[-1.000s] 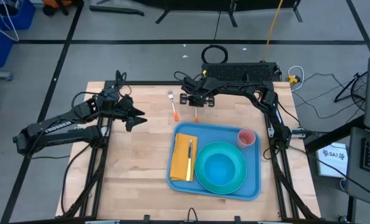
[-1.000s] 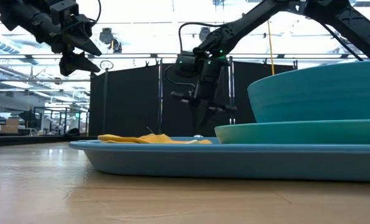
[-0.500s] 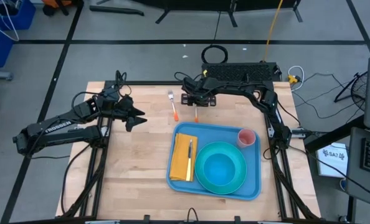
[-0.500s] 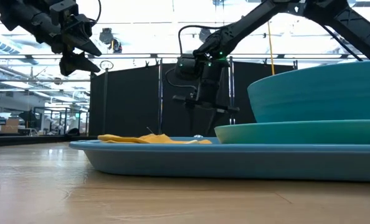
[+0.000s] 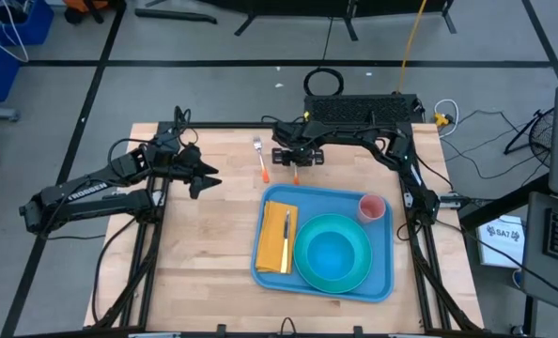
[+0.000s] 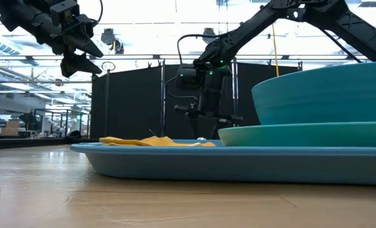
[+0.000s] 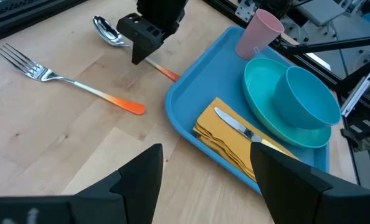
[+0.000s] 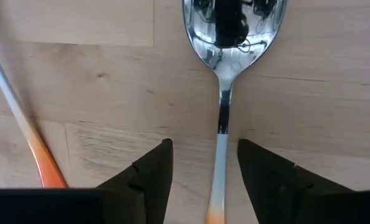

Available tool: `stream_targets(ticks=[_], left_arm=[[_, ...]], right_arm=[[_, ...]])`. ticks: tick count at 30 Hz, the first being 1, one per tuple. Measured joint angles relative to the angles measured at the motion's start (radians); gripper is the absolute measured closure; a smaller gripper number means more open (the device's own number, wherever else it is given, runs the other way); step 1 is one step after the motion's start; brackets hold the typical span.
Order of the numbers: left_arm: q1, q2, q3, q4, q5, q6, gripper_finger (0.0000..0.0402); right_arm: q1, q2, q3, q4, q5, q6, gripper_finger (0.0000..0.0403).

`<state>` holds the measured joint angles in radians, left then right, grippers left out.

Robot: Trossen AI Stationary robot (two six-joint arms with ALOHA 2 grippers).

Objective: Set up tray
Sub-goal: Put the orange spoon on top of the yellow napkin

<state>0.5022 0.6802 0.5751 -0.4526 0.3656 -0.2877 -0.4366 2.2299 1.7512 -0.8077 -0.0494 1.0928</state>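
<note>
The blue tray [image 5: 384, 246] lies at the table's right. It carries a teal plate [image 5: 309, 268] with a teal bowl [image 5: 333, 250], a pink cup [image 5: 371, 207], and a yellow napkin [image 5: 273, 252] with a knife [image 5: 286, 230] on it. A spoon [image 8: 221, 124] and a fork [image 5: 260, 160], both orange-handled, lie flat on the wood beyond the tray's far left corner. My right gripper [image 8: 205, 144] is open and points down, with one finger on either side of the spoon's handle, touching nothing; it also shows in the high view [image 5: 295, 156]. My left gripper [image 5: 204, 178] hovers open and empty at the left.
Bare wood lies left of and in front of the tray [image 7: 185, 112]. The fork [image 7: 66, 79] lies just left of the spoon [image 7: 107, 30]. A black box [image 5: 359, 108] with cables stands at the far edge behind my right arm.
My right gripper has come down a little over the spoon and opened wider. Spoon, fork and tray have kept still.
</note>
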Motion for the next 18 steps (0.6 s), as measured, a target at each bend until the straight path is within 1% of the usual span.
stream_targets(ticks=[3,5,12,13,18], left_arm=[[0.000,0.000,0.000,0.000,0.000,0.000,0.0156],[0.000,0.000,0.000,0.000,0.000,-0.001,0.0156],[0.000,0.000,0.000,0.000,0.000,-0.002,0.0156],[0.000,0.000,0.000,0.000,0.000,-0.002,0.0156],[0.000,0.000,0.000,-0.001,0.000,-0.002,0.0156]], right_arm=[[0.000,0.001,0.000,-0.003,-0.001,-0.012,0.0247],[0.000,0.002,0.000,-0.005,0.000,-0.017,0.0270],[-0.002,0.002,-0.003,-0.019,0.000,-0.040,0.0378],[-0.003,0.003,-0.003,-0.019,0.000,-0.044,0.0389],[-0.012,0.003,-0.003,-0.021,-0.006,-0.043,0.0394]])
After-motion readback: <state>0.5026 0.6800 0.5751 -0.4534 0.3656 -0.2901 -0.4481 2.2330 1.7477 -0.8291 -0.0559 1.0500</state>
